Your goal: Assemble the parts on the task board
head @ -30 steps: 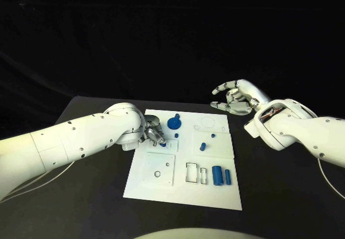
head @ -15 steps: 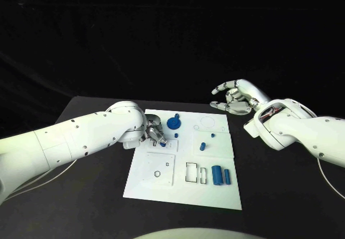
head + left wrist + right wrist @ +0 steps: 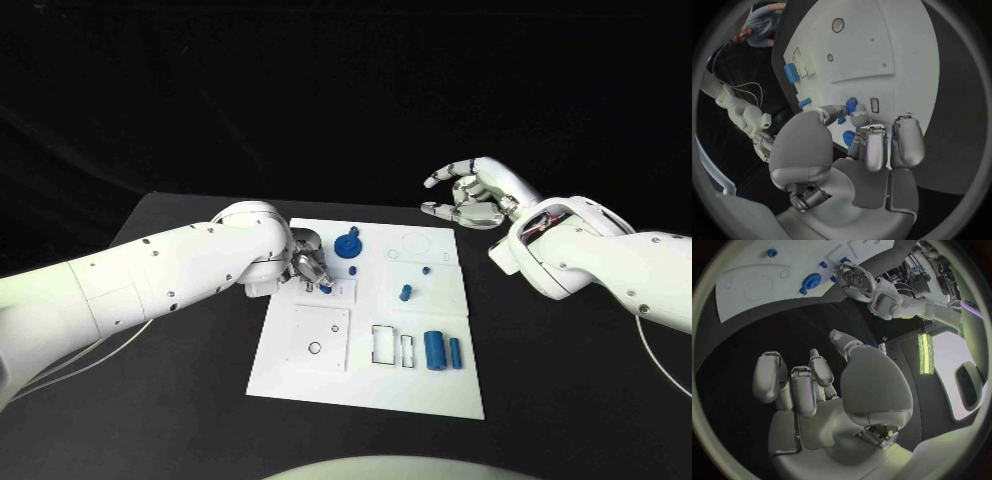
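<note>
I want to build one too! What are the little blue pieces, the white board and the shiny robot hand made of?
The blue pieces look like smooth matte plastic: even colour, soft sheen. The white board seems a flat, matte plate, plastic or painted; hard to tell. The left robot hand looks like silver metal or metallic-coated plastic, since its fingers gleam.

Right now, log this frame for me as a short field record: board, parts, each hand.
board: white board on the black table
parts: gear at the far end; two cylinders side by side at the near right; a peg mid-board
left hand: over the board's left edge, fingers pinching a small part
right hand: raised off the board's far right corner, holding nothing
</note>
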### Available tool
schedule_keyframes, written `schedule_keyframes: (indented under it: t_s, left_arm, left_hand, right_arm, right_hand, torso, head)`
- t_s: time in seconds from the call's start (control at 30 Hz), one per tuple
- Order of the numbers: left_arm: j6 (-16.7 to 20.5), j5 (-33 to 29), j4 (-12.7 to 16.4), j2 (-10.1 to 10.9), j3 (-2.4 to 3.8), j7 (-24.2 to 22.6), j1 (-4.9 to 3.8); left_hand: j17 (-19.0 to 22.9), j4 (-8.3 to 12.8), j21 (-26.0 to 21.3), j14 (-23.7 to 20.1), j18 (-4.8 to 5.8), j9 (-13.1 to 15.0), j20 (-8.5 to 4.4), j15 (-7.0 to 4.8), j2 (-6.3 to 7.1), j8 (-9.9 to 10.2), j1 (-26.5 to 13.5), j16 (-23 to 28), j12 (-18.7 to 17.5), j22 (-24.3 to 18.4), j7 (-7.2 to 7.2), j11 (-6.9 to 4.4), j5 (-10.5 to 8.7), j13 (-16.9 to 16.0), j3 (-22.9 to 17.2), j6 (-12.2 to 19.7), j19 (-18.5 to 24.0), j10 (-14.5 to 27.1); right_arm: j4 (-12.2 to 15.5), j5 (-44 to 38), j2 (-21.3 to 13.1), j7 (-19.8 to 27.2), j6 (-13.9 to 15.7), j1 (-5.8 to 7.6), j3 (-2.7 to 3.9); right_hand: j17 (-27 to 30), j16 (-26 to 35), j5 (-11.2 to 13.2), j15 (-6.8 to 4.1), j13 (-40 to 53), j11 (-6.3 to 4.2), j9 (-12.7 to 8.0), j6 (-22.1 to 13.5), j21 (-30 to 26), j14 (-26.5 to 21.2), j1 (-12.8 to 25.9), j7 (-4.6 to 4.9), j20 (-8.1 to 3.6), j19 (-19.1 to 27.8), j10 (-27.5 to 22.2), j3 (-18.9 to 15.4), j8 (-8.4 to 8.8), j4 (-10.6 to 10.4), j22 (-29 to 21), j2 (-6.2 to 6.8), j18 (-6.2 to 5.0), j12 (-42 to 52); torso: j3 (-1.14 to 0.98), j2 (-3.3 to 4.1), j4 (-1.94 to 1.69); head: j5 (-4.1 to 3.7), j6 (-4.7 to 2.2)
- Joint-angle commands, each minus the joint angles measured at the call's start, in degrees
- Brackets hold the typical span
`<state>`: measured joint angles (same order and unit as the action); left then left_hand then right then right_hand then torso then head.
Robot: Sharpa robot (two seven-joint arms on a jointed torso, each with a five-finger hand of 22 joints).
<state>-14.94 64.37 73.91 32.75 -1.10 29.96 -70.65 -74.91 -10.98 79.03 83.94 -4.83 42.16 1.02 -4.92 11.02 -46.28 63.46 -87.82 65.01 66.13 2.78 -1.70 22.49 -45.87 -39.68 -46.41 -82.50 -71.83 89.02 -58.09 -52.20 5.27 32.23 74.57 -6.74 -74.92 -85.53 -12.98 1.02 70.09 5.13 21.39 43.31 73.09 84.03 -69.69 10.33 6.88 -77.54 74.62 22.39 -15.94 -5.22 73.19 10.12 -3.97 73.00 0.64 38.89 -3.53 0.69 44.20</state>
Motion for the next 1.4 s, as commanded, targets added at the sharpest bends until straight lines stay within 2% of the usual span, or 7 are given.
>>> schedule_keyframes:
  t_s: [0.03, 0.27, 0.8, 0.97, 1.13, 1.4]
  left_arm:
    - [-1.1, 0.8, -0.1, -0.3, -0.35, 0.2, 0.51]
    - [-0.8, 1.1, -0.2, -0.3, -0.35, 0.2, 0.51]
    - [-0.4, 1.3, -0.1, -0.4, -0.34, 0.1, 0.51]
    - [-0.6, 1.3, -0.1, -0.3, -0.34, 0.1, 0.51]
    - [-0.4, 1.3, -0.2, -0.3, -0.33, 0.1, 0.51]
    - [0.0, 1.3, -0.2, -0.2, -0.18, 0.1, 0.53]
  left_hand:
    - [-9.5, 6.6, -0.3, 4.7, 0.24, 0.1, -0.47, -0.38, -0.18, -0.3, -0.5, -0.1, -0.1, 0.1, -0.35, -0.13, 0.01, 0.0, -6.3, -0.3, 0.1, -0.3]
    - [-9.8, 6.4, -0.3, 4.8, 0.26, 0.3, -0.56, -0.51, -0.12, -0.4, -0.7, -0.2, 0.2, 0.2, -0.55, -0.30, 0.07, -0.3, -6.1, -0.6, 0.0, -0.8]
    - [-10.0, 4.1, -0.2, 4.9, 0.35, 0.4, -1.03, -0.99, 0.52, -0.6, -3.1, -0.3, 0.8, 0.5, -1.15, -0.81, -0.46, -0.3, -3.5, -1.7, -0.3, -1.5]
    - [-10.2, 1.7, -0.2, 4.9, 0.40, 0.3, -1.13, -1.01, 1.61, -0.5, -5.6, -0.4, 1.1, 0.7, -1.16, -0.81, -1.44, -0.1, 0.6, -2.6, -0.4, -1.6]
    - [-10.5, -1.0, -0.2, 5.0, 0.43, 0.0, -1.11, -1.05, 1.67, 0.0, -7.1, -0.5, 1.5, 0.8, -1.20, -0.83, -1.72, -0.1, 5.3, -3.1, -0.5, -1.7]
    - [-10.6, -2.4, -0.2, 5.0, 0.46, -0.1, -1.13, -1.07, 1.42, 0.2, -7.2, -0.6, 1.7, 1.0, -1.22, -0.85, -1.74, -0.1, 7.5, -3.4, -0.6, -1.7]
  right_arm:
    - [0.1, -0.1, -0.1, 0.4, 0.0, -0.02, 0.00]
    - [0.1, -0.1, -0.1, 0.4, 0.1, -0.02, 0.00]
    - [-0.1, -0.1, -0.1, 0.5, 0.1, -0.03, 0.00]
    - [-0.1, -0.1, -0.1, 0.6, 0.1, -0.03, 0.00]
    - [-0.1, -0.1, -0.1, 0.6, 0.1, -0.03, 0.00]
    - [-0.2, -0.1, -0.1, 0.7, 0.2, -0.05, 0.00]
  right_hand:
    - [-1.5, 0.4, -0.2, -0.11, 0.0, 0.10, -0.1, 0.3, -0.3, 2.7, 0.4, -0.11, 0.11, 0.3, -0.3, -0.1, -0.22, -0.4, 0.0, -0.16, -0.93, -0.3]
    - [-1.5, 0.5, -0.1, -0.14, -0.2, 0.07, -0.1, 0.2, -0.5, 2.7, 0.4, -0.14, 0.07, 0.3, -0.4, -0.1, -0.28, -0.6, -0.1, -0.18, -0.94, -0.4]
    - [-1.4, 0.5, 0.0, -0.15, -0.2, 0.06, -0.1, 0.2, -0.6, 2.6, 0.4, -0.14, 0.06, 0.4, -0.4, -0.2, -0.31, -0.7, -0.1, -0.18, -0.96, -0.4]
    - [-1.4, 0.5, 0.0, -0.15, -0.2, 0.06, -0.1, 0.2, -0.6, 2.6, 0.4, -0.15, 0.06, 0.4, -0.4, -0.2, -0.31, -0.7, -0.2, -0.17, -0.97, -0.4]
    - [-1.3, 0.5, 0.0, -0.16, -0.3, 0.06, -0.1, 0.2, -0.7, 2.6, 0.5, -0.15, 0.05, 0.4, -0.4, -0.2, -0.32, -0.7, -0.2, -0.16, -0.99, -0.5]
    - [-1.5, 0.5, 0.0, -0.16, -0.2, 0.06, -0.1, 0.2, -0.5, 2.7, 0.6, -0.15, 0.04, 0.3, -0.3, -0.3, -0.34, -0.9, 0.0, -0.13, -0.94, -0.4]
  torso:
    - [0.02, -0.04, 0.00]
    - [0.01, -0.03, -0.03]
    - [0.00, -0.08, 0.00]
    - [0.00, -0.07, -0.04]
    - [0.01, -0.10, -0.01]
    - [0.04, -0.06, 0.03]
  head:
    - [0.02, 0.06]
    - [0.05, 0.07]
    - [0.00, 0.14]
    - [-0.05, 0.09]
    - [-0.05, 0.09]
    - [-0.12, 0.13]
